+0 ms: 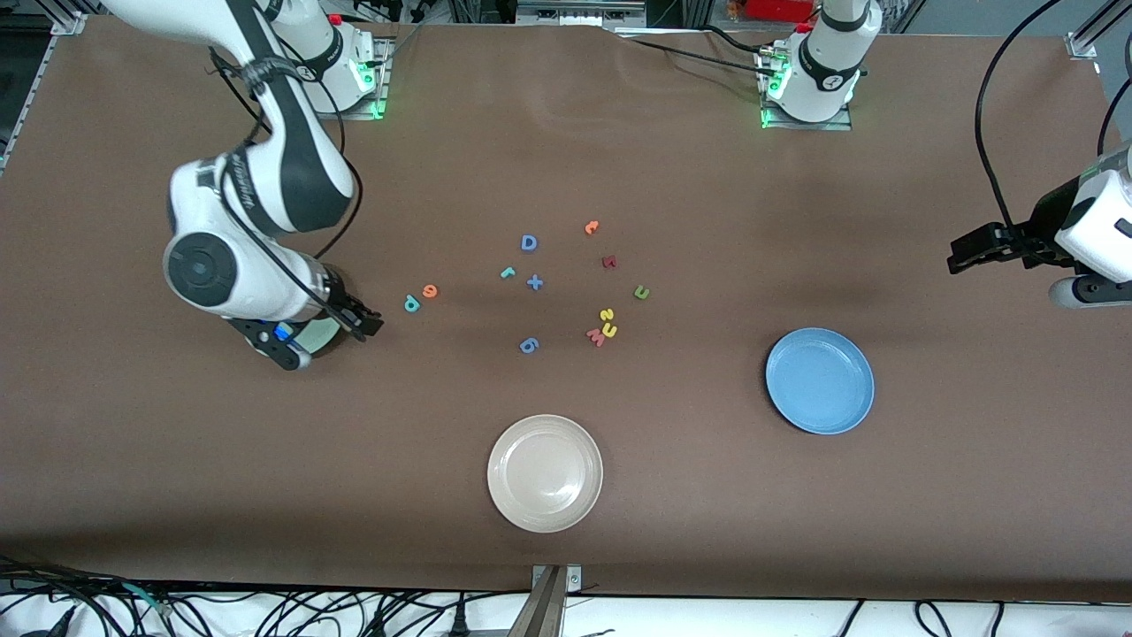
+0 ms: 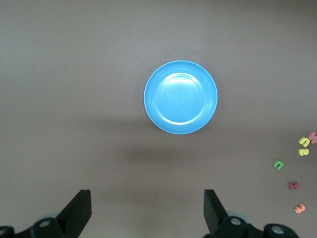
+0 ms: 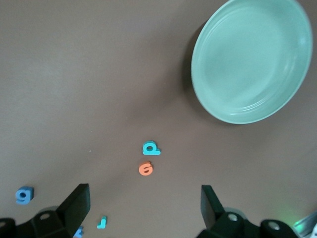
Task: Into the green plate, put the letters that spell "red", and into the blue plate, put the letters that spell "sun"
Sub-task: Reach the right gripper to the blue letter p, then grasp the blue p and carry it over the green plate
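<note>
Front view, working from the camera's edge of the table: the cream-white plate [image 1: 545, 472] lies nearest, then the blue plate [image 1: 820, 380] toward the left arm's end, both empty. Next comes the loose scatter of foam letters. A blue g [image 1: 529, 345] and a pink-red W [image 1: 596, 336] lie nearest in it; the W touches a yellow arch letter [image 1: 609, 330], with the yellow s [image 1: 606, 314] just beside that. The green arch letter [image 1: 642, 292] sits a little farther up, toward the left arm's end.

The teal d [image 1: 411, 303] and orange e [image 1: 430, 290] lie side by side at the right arm's edge of the scatter, well apart from the teal r [image 1: 508, 272], which sits near a blue plus sign [image 1: 534, 283] and the blue capital D [image 1: 529, 243]. A dark red letter [image 1: 608, 262] and a lone orange letter [image 1: 592, 227] lie farthest.

The right gripper [image 1: 358, 318] hangs with jaws spread and empty over the green plate [image 3: 250, 59] (mostly hidden under the arm in the front view). The d and e lie just beside that plate, toward the scatter, so this arm is clearly nearer them; the d's stem runs roughly across the jaw gap in the right wrist view.

The left gripper [image 1: 964, 252] waits high over the left arm's end of the table, jaws wide and empty, the blue plate below it.
</note>
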Controlling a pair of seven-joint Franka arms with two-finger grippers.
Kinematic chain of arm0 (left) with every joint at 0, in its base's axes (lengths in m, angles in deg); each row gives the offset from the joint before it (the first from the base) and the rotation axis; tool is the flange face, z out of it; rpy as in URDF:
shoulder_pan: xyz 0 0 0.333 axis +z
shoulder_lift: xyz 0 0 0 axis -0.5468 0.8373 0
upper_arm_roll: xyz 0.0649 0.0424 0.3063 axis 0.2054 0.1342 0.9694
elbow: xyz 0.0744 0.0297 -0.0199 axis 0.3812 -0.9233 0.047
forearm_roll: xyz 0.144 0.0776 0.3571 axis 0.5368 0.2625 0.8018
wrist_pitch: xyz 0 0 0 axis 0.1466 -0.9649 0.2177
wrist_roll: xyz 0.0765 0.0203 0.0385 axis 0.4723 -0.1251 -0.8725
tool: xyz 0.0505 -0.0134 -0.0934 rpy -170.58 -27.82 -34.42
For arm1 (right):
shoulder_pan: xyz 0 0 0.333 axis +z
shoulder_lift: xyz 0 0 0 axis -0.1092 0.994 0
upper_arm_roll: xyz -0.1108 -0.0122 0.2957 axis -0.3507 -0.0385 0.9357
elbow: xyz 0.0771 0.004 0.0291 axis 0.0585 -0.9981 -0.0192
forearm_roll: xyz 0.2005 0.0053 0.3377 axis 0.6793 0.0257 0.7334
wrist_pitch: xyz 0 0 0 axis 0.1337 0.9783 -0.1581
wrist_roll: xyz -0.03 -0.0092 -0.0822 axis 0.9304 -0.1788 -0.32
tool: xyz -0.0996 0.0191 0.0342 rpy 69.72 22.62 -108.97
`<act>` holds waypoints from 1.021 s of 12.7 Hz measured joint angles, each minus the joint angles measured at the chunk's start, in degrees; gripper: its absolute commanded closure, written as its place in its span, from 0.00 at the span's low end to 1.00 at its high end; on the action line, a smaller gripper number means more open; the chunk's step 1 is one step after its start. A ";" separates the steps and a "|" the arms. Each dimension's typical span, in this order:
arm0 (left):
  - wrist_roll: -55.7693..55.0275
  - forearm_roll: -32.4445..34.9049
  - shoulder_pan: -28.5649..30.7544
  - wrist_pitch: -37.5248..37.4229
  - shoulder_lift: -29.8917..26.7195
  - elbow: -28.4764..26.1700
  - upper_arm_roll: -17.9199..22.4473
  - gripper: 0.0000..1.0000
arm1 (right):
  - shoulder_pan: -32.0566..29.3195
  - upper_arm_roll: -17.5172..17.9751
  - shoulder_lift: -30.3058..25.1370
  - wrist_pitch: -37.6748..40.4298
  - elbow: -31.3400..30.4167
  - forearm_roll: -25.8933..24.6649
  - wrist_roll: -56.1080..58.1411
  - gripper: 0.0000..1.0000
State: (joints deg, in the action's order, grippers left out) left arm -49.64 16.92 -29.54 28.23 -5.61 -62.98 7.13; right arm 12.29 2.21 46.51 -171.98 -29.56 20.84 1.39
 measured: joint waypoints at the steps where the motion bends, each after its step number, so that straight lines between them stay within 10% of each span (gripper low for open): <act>1: 0.00 0.00 0.00 0.00 0.01 0.00 0.00 0.00 | 0.57 0.00 1.00 -1.55 -0.67 0.01 -0.98 0.01; 13: 0.06 0.00 -0.13 -0.16 0.39 -0.09 -0.08 0.00 | 1.20 1.80 2.27 -25.01 -19.28 1.08 -5.24 0.01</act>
State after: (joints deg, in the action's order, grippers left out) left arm -49.58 16.92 -29.67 28.07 -5.21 -63.07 7.05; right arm 13.49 4.01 48.78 -196.98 -48.84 21.91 -3.86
